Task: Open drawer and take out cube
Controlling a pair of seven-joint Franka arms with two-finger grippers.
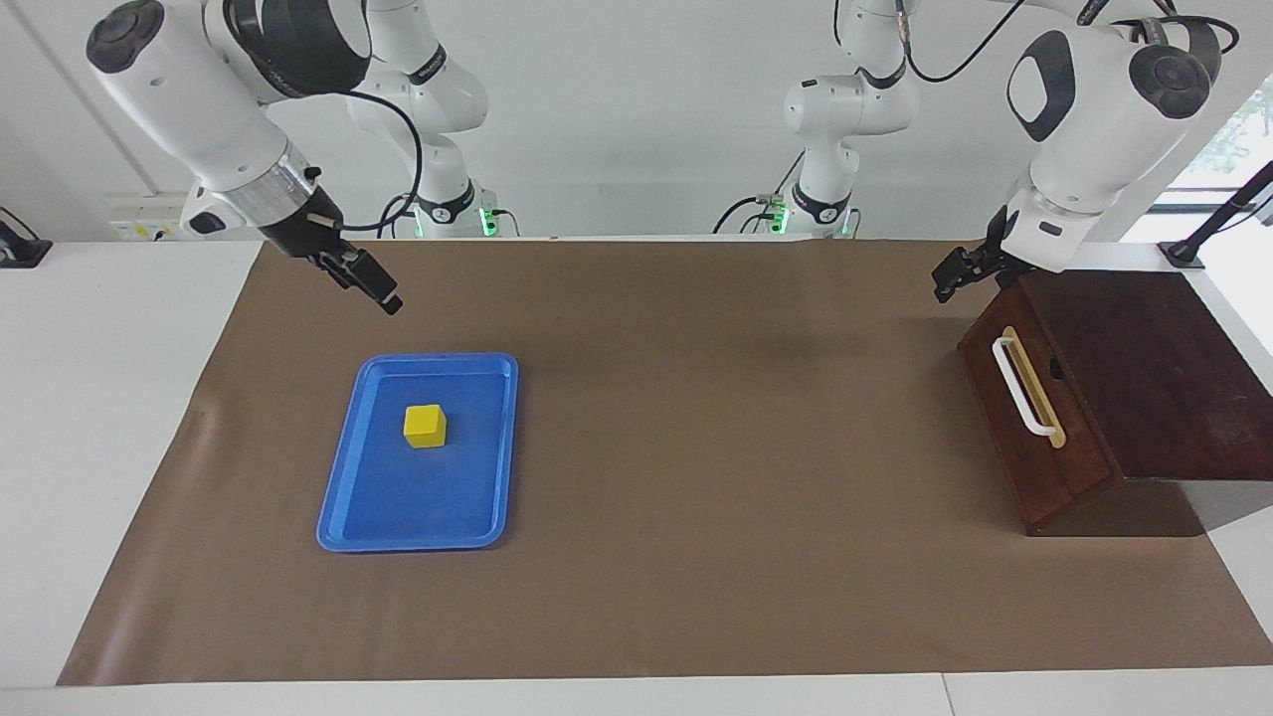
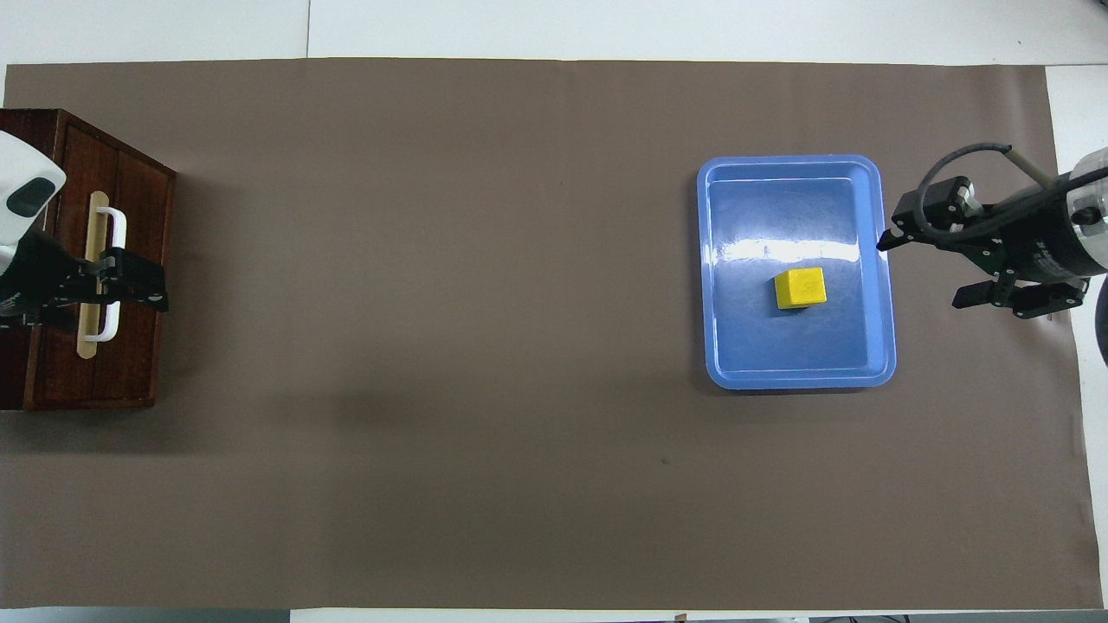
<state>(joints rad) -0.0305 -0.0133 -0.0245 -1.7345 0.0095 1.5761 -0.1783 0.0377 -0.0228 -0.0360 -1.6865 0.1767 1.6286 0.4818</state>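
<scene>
From my station I see the cube point(image 1: 425, 426) sitting in the blue tray point(image 1: 343, 497), which lies on the brown mat point(image 1: 696, 418) well apart from the drawer point(image 1: 1029, 418) and toward the right arm's end of the table; the drawer is shut in its dark box point(image 1: 1154, 368). My right gripper point(image 2: 926, 270) hangs in the air just beside the tray with its fingers spread. My left gripper point(image 1: 945, 282) hovers over the drawer's front by the white handle point(image 1: 1022, 387), and I cannot tell whether it is parted or clenched.
</scene>
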